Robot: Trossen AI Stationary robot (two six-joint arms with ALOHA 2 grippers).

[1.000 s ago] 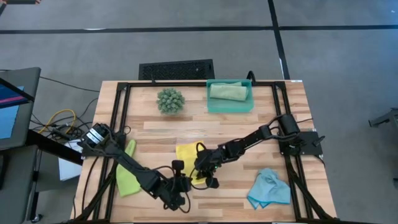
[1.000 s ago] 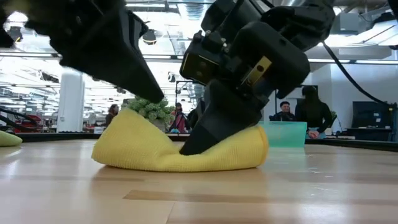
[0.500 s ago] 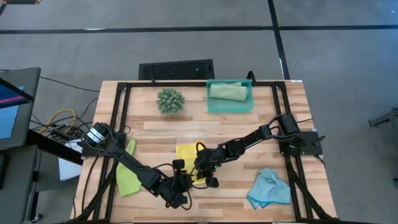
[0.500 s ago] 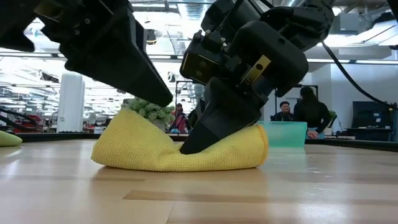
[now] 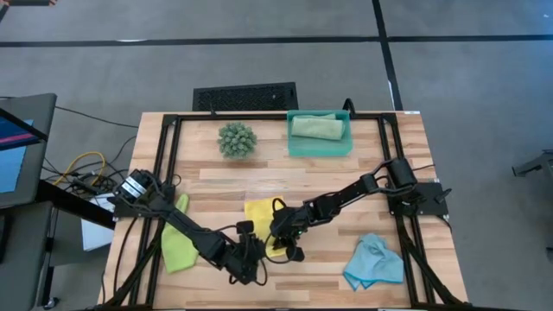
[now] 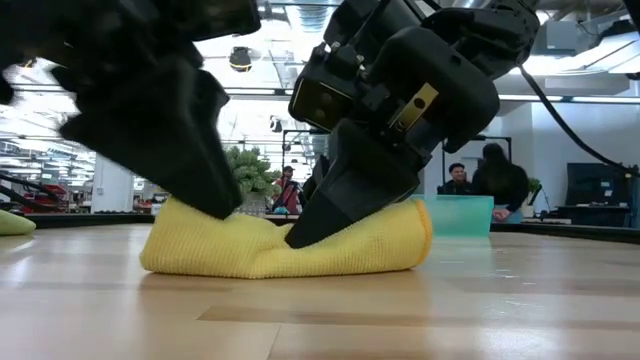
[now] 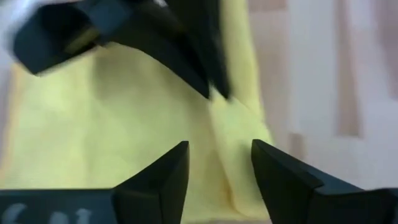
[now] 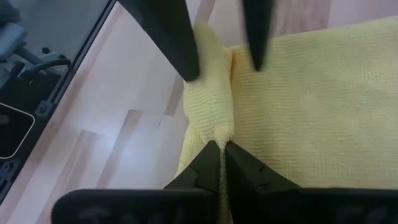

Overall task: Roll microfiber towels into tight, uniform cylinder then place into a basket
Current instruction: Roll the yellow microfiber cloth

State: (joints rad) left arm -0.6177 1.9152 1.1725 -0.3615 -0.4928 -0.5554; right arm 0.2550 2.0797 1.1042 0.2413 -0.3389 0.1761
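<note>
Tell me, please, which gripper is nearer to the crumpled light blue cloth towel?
Right. The right gripper, pinching the yellow towel, sits beside the light blue towel toward the table's middle. The left gripper lies farther off, beyond the right one.

Both arms reach low over the table's near middle, their wrists close together. The left gripper (image 7: 214,168) points down with its fingers spread apart and nothing between them. The right gripper (image 8: 222,163) angles down beside it, its fingers pressed nearly together on a fold of the yellow towel (image 8: 298,99).
</note>
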